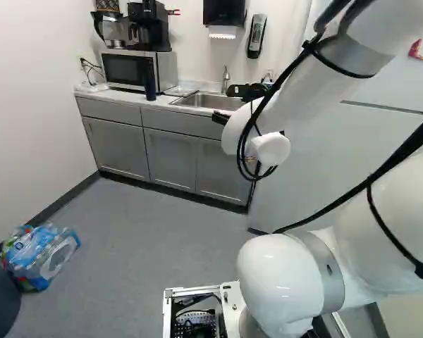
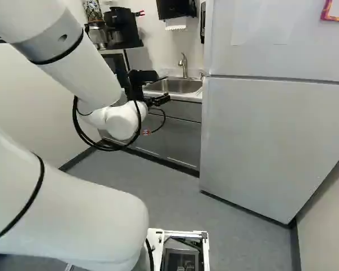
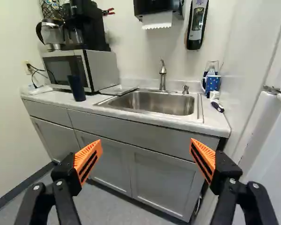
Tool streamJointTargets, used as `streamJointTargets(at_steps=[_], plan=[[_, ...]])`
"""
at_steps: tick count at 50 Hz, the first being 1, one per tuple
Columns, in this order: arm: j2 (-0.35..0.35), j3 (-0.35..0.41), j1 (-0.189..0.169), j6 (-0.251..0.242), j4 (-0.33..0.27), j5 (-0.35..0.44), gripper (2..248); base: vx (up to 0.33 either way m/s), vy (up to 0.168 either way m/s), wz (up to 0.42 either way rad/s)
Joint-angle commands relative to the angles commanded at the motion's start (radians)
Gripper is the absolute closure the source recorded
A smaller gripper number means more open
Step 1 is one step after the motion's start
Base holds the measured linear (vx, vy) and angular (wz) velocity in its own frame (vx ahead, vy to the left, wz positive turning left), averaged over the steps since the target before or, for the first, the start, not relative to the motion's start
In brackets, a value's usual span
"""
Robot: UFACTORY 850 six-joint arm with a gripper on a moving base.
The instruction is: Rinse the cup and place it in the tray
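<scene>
Gripper (image 2: 163, 87) wide open, orange pads (image 3: 86, 152) well apart, holding nothing. Dark blue cup (image 3: 77, 89) upright on the surface (image 3: 58, 97), just before the microwave (image 3: 103, 70); flat tray (image 3: 116, 89) between microwave and sink (image 3: 161, 104). Dotted blue cup (image 3: 213, 84) at the sink's refrigerator (image 2: 260, 141) side.

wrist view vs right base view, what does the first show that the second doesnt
Only the wrist view shows the blue spotted cup at the sink's far corner by the fridge, the wall outlet and the gripper's orange pads.

Only the right base view shows the arm's big white links and the bright-edged sheet on the fridge.

Both show the sink, faucet, coffee maker, paper towel dispenser, part of the fridge and the gripper.
</scene>
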Motion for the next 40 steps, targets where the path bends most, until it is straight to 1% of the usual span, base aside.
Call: streamJointTargets(at_steps=[40], plan=[[-0.027, -0.114, 0.0, 0.0, 0.0, -0.069, 3, 0.0, 0.0, 0.0]])
